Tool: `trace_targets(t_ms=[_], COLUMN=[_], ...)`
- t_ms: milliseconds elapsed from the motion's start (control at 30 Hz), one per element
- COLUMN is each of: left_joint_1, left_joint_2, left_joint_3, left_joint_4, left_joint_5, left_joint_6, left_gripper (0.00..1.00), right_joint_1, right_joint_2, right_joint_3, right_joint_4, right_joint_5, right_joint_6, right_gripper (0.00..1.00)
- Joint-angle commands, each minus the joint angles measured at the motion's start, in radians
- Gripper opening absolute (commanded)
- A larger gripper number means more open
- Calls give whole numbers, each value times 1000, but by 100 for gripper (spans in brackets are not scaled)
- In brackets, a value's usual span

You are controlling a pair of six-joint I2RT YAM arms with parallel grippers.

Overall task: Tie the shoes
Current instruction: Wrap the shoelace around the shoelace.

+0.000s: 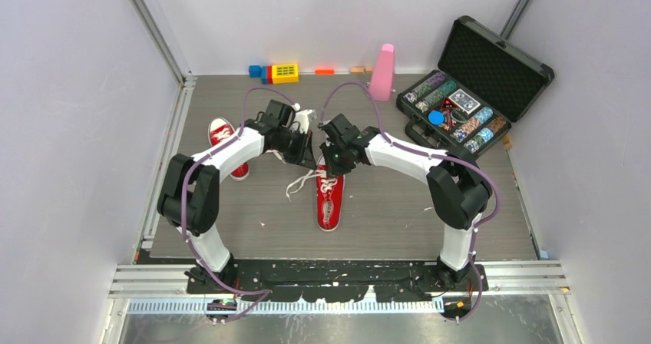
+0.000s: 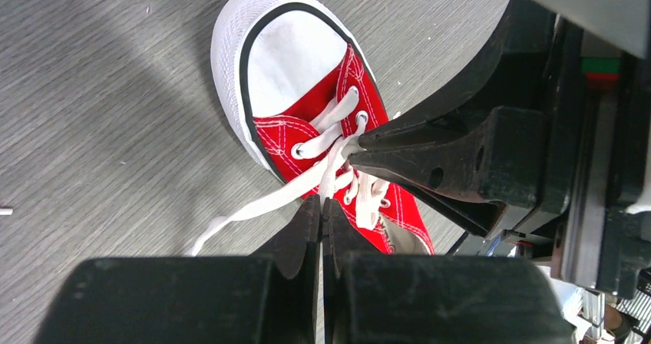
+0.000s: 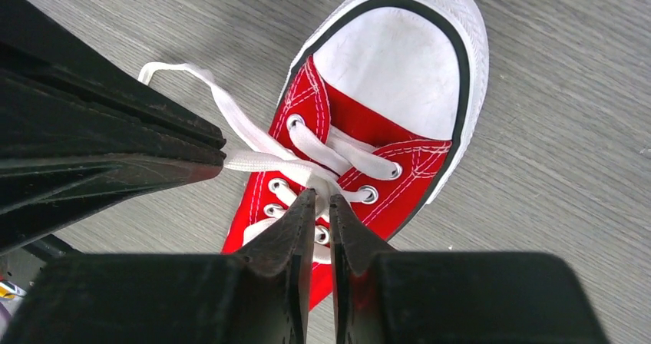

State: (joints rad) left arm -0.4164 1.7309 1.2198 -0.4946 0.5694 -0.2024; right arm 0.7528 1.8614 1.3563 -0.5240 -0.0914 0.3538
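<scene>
**A:** Starting with the shoes, where are they found?

**B:** One red shoe (image 1: 330, 202) is laid near the middle of the counter (image 1: 399, 221), with its white toe cap turned away from the arm bases. The other shoe (image 1: 222, 134) is set farther back on the left and is partly hidden behind the left arm.

**A:** And the lace?

**B:** The white lace (image 2: 265, 200) of the middle shoe is threaded through the eyelets. One loose end is seen trailing onto the counter on the shoe's left side.

**A:** How are the tools placed?

**B:** Both are brought together just above the laced part of that shoe, tip close to tip. The left tool (image 2: 322, 206) is clenched, and a strand of the lace is gripped at its tips. The right tool (image 3: 321, 202) is closed down to a narrow slit, and another strand is pinched between its fingers, right over the eyelets.

**A:** What else is carried by the counter?

**B:** An open black case (image 1: 491, 60) is placed at the far right, well apart from the shoes, with rows of chips packed inside. A pink upright object (image 1: 382, 71) is stood just left of the case. A few coloured blocks (image 1: 280, 73) are lined up along the far edge.
</scene>
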Motion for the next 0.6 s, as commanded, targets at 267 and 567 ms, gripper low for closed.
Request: trace_targets(t_ms=[267, 567], left_joint_1=[4, 3], left_joint_2=[-25, -36], left_joint_3=[14, 10], left_joint_4=[-29, -27], left_joint_5=[10, 5], left_joint_6=[-4, -12], left_gripper=[0, 0], right_joint_1=[9, 10], right_joint_2=[-35, -51], right_joint_3=[73, 82], right_joint_4=[-6, -23], right_joint_5=[-8, 17], right_joint_6=[-6, -15], right_gripper=[0, 0])
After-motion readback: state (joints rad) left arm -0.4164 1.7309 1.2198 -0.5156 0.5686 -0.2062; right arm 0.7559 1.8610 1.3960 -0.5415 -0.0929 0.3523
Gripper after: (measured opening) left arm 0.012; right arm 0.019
